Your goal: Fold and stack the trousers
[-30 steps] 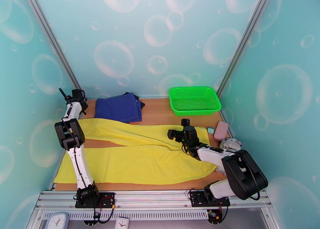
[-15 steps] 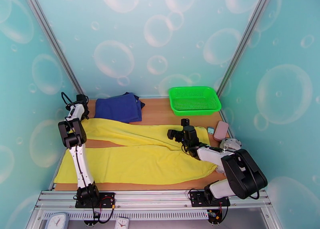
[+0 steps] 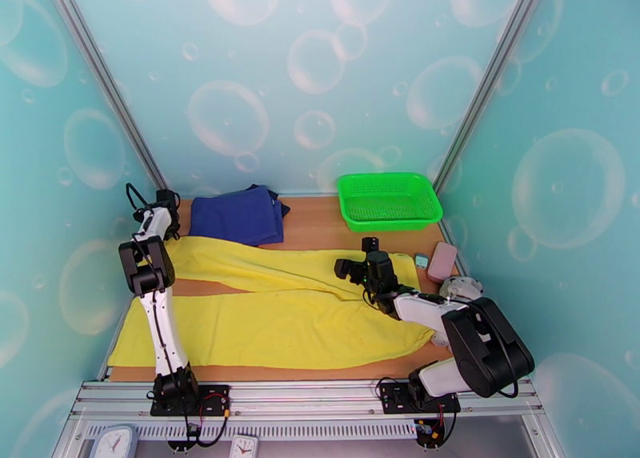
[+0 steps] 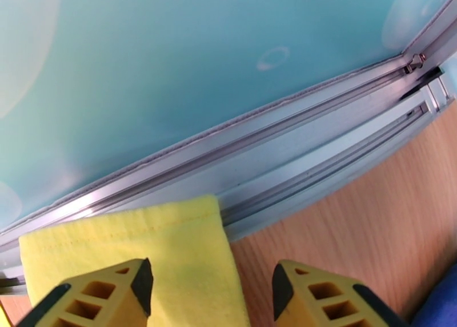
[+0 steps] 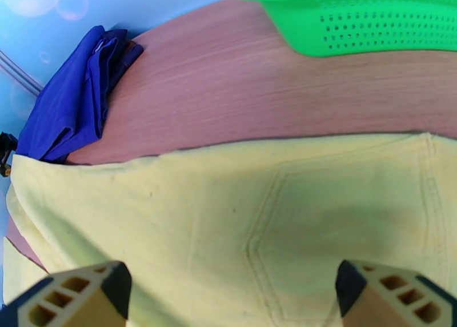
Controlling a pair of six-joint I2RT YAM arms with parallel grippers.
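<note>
Where the far leg's hem meets the desk's left edge, the left tool (image 4: pixel 211 291) hangs over it, jaws apart and gripping nothing. The yellow trousers (image 3: pixel 280 315) lie spread flat across the desk (image 3: pixel 320 226), with navy garments (image 3: pixel 236 214) behind them. The right tool (image 5: pixel 228 294) hovers wide open over the seat of the trousers, near the green basket (image 3: pixel 352 211).
</note>
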